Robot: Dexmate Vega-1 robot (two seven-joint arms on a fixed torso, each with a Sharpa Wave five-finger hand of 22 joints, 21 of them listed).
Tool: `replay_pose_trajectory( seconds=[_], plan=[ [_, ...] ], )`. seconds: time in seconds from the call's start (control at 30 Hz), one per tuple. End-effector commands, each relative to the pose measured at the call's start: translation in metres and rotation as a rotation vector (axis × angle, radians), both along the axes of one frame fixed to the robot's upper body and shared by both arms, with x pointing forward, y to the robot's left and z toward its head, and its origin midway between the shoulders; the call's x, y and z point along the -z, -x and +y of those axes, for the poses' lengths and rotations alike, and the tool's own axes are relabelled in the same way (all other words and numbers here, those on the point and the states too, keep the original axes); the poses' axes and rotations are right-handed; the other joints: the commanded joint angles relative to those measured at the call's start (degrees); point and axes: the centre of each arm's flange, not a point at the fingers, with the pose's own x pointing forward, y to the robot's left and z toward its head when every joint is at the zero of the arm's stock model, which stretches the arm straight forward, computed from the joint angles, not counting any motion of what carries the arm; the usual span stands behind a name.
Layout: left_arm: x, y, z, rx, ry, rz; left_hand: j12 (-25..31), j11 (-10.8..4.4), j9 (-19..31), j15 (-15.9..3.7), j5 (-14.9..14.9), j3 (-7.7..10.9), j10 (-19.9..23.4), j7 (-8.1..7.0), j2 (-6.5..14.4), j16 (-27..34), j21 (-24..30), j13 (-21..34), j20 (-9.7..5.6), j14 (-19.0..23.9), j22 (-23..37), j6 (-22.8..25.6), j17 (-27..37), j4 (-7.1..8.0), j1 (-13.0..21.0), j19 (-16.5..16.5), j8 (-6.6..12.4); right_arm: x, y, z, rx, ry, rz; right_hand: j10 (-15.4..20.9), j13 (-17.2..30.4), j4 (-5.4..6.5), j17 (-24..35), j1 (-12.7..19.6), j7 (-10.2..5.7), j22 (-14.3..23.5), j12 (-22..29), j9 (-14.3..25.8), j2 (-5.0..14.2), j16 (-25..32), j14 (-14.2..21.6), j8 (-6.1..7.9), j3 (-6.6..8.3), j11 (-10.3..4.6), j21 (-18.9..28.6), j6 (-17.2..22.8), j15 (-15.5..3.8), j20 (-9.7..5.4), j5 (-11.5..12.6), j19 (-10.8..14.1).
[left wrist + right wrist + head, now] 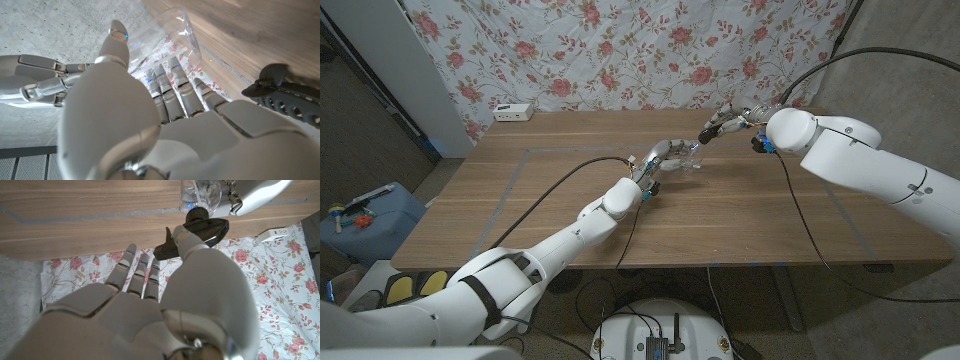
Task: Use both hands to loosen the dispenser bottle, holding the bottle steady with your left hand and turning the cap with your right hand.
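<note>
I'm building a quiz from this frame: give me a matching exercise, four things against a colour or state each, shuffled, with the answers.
Things:
1. dispenser bottle
2. pump cap
3. left hand
4. power strip

States:
A. white, at the table's far edge
B. black, with a spout
C. clear, held above the table
D. wrapped around the bottle

Pairs: 1-C, 2-B, 3-D, 4-A

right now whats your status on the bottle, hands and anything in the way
Left hand grips the clear bottle, up off the table. Right hand at the dark pump cap, thumb touching; grip unclear. Nothing blocking.
</note>
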Motion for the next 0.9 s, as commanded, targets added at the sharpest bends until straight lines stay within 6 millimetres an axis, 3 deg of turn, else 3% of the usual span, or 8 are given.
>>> replay_pose_trajectory(
  seconds=[0.03, 0.43, 0.9],
  plan=[
    [0.0016, 0.0020, 0.0008, 0.002, 0.007, -0.004, 0.4, -2.33, 0.3, -3.29, 0.4, 5.05, 3.4, -1.53, 8.3, -0.1, 0.1, 0.3, -2.78, 0.2, 0.1, 6.9, 0.1, 4.69, -7.4, 0.4, 0.28, -0.0001, 0.0013, 0.0004, -0.003, -0.014, -0.023, 0.7, 0.1, 0.14, 0.2, 0.6, 0.18, 0.0, 0.4, 0.1, 0.13, 0.6, 0.2, 0.66, 0.38, -0.12, 0.2, 1.0, -0.48, -0.41, -0.3, 0.2],
    [0.0013, 0.0028, 0.0001, 0.003, 0.004, -0.007, 0.3, -2.32, 0.3, -3.35, 0.4, 5.07, 3.3, -1.42, 8.3, -0.1, 0.1, 0.3, -2.76, 0.1, 0.1, 6.9, 0.1, 4.71, -7.4, 0.4, 0.25, -0.0021, 0.0028, 0.0004, -0.018, -0.010, -0.015, 0.8, 0.0, 1.36, 0.6, -1.1, 0.07, 0.0, 0.3, 0.0, -0.25, 0.9, 0.4, 0.71, -0.53, 0.28, 0.3, 1.5, -0.29, -0.34, -0.6, 0.8],
    [0.0000, 0.0021, -0.0006, 0.002, 0.001, -0.008, 0.3, -2.41, 0.3, -3.37, 0.4, 5.08, 3.4, -1.37, 8.2, -0.1, 0.1, 0.3, -2.56, 0.2, 0.1, 6.9, 0.0, 4.69, -7.5, 0.5, 0.26, -0.0040, 0.0039, -0.0001, -0.029, -0.001, 0.007, 0.9, -0.2, 3.20, 1.0, -6.2, 0.22, 0.1, 0.1, -0.2, -1.90, 0.7, 0.4, -0.11, -2.53, 1.36, 0.4, 0.3, 0.38, 0.02, -1.1, 1.6]
  ],
)
